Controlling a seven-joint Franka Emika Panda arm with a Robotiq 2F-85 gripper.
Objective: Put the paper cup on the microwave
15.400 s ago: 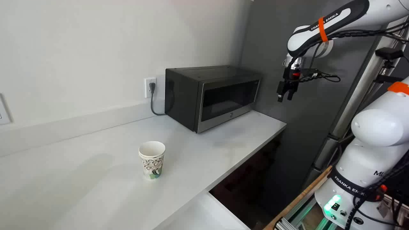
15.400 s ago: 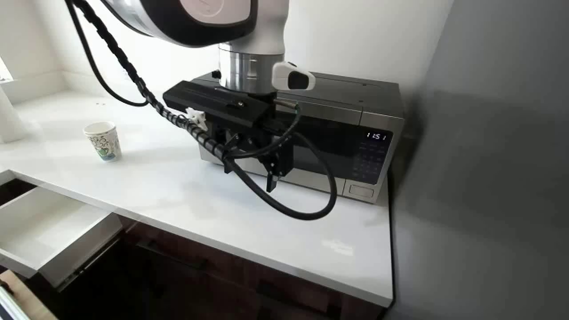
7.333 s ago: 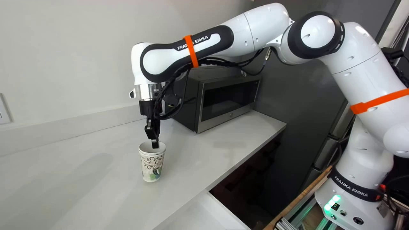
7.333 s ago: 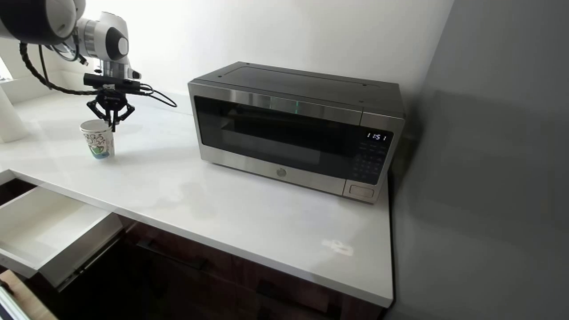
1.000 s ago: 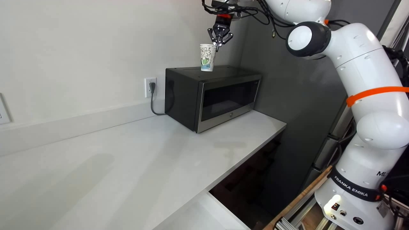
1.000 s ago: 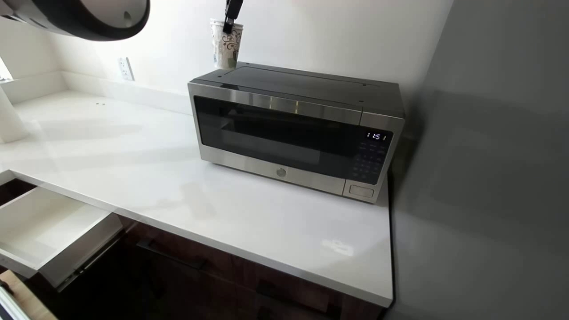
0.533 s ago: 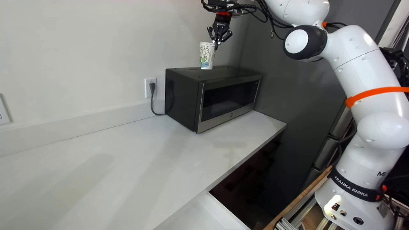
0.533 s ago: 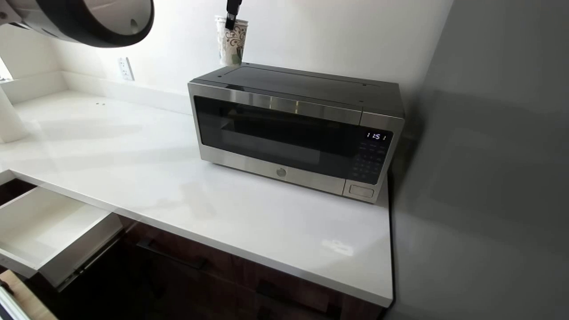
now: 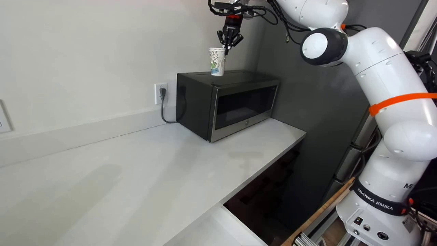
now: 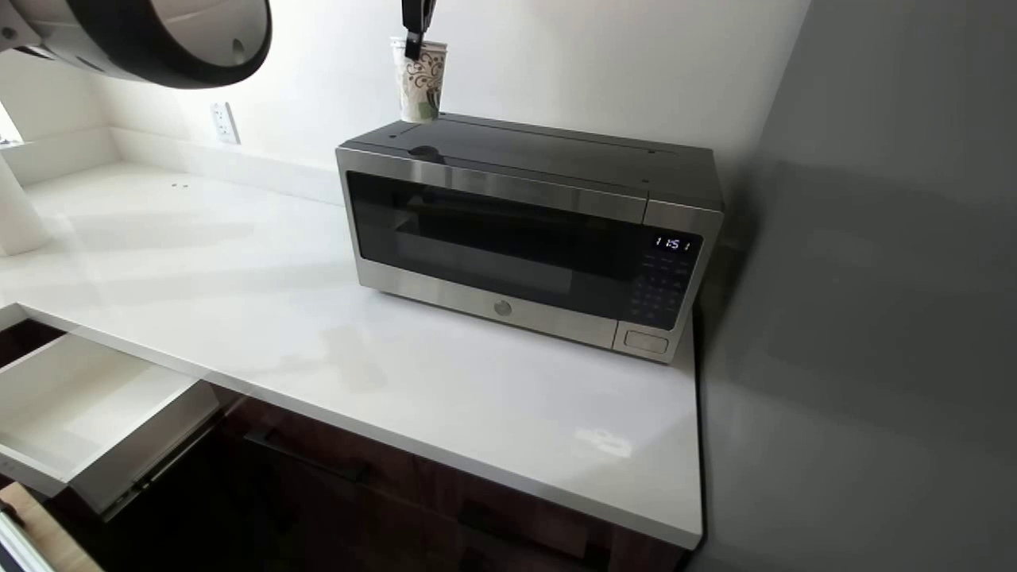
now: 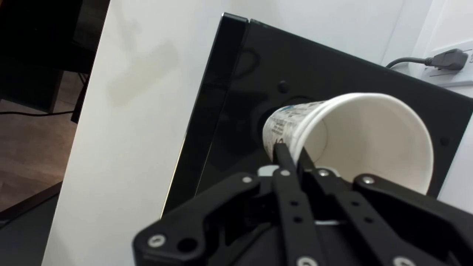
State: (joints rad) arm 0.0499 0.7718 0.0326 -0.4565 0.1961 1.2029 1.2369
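One paper cup [image 9: 217, 63], its rim doubled, hangs upright just above one microwave [image 9: 232, 104], which stands on one white desk [image 9: 136, 181]. The end effector [image 11: 292, 151] is clamped on the cup's wall at the rim, one finger [image 11: 283, 157] outside, one inside. In an exterior view, one Franka Emika arm [image 9: 392, 85] leans up from its base [image 9: 379, 222], bent at the elbow, the end effector pointing down.
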